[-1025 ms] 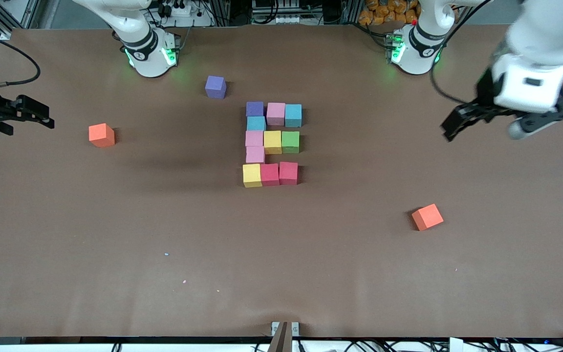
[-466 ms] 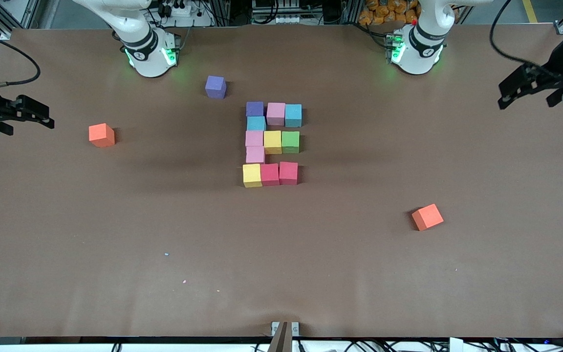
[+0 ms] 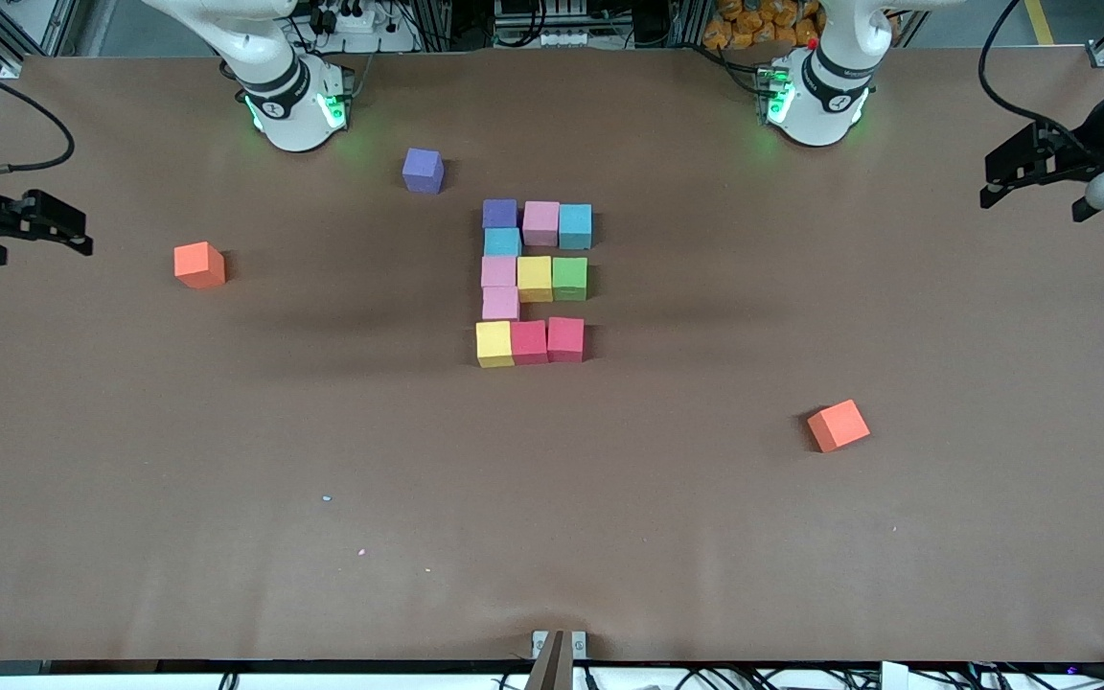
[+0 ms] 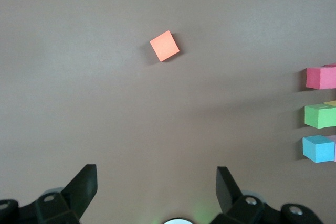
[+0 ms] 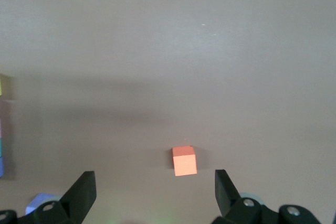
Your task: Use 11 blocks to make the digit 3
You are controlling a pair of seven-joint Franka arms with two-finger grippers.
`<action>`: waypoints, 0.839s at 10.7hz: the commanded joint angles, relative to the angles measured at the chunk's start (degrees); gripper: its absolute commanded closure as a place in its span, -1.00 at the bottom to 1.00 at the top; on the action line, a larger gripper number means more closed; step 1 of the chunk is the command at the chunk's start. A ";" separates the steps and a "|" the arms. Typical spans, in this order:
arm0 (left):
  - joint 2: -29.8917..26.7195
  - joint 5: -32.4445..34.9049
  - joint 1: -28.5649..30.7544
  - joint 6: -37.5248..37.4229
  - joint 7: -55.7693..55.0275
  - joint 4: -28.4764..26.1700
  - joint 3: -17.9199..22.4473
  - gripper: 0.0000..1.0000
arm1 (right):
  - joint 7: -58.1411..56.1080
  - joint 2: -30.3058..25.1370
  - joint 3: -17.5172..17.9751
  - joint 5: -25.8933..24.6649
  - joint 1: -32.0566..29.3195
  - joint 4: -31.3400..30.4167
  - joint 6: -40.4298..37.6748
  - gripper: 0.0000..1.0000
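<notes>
The blocks sit together mid-table as a blocky digit 3 (image 3: 534,279). The row farthest from the front camera is purple (image 3: 499,213), pink (image 3: 540,222) and blue (image 3: 574,226). The middle row is pink, yellow and green (image 3: 569,278). The nearest row is yellow (image 3: 494,344) and two crimson (image 3: 565,338). A blue (image 3: 502,241) and a pink cube (image 3: 500,303) join the rows on the side toward the right arm's end. My left gripper (image 3: 1036,199) (image 4: 156,187) hangs open and empty over its end of the table. My right gripper (image 3: 39,247) (image 5: 155,190) is open and empty over its own end.
A loose purple cube (image 3: 423,171) lies near the right arm's base. One orange cube (image 3: 199,264) (image 5: 184,161) lies toward the right arm's end. Another orange cube (image 3: 838,425) (image 4: 165,45) lies nearer the front camera toward the left arm's end.
My left arm has pulled back from over the table toward its own end. The right gripper shifted slightly outward. No block has moved.
</notes>
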 commanded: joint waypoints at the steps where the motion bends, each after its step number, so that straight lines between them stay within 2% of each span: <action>1: -0.69 -1.07 -1.66 2.10 -9.59 -0.99 0.32 -1.00 | 1.52 -1.32 0.51 -1.50 -0.45 -0.27 -0.48 -1.00; 2: -0.60 -1.07 -1.93 2.20 -13.57 -0.99 0.15 -1.00 | 1.61 -1.41 0.51 -1.23 -0.45 -0.19 -0.74 -1.00; 5: -0.42 -0.28 -2.37 2.20 -14.57 -0.64 -0.03 -1.00 | 1.69 -1.41 0.77 1.39 -0.36 5.96 -3.83 -1.00; 7: -0.42 1.21 -2.64 3.42 -13.34 -0.81 -0.12 -1.00 | 1.61 -1.76 0.86 2.28 -0.36 6.67 -3.39 -1.00; 9: -0.33 1.30 -2.99 3.87 -13.43 -0.90 -0.12 -1.00 | 1.52 -2.90 0.43 6.74 -0.53 6.32 -2.16 -1.00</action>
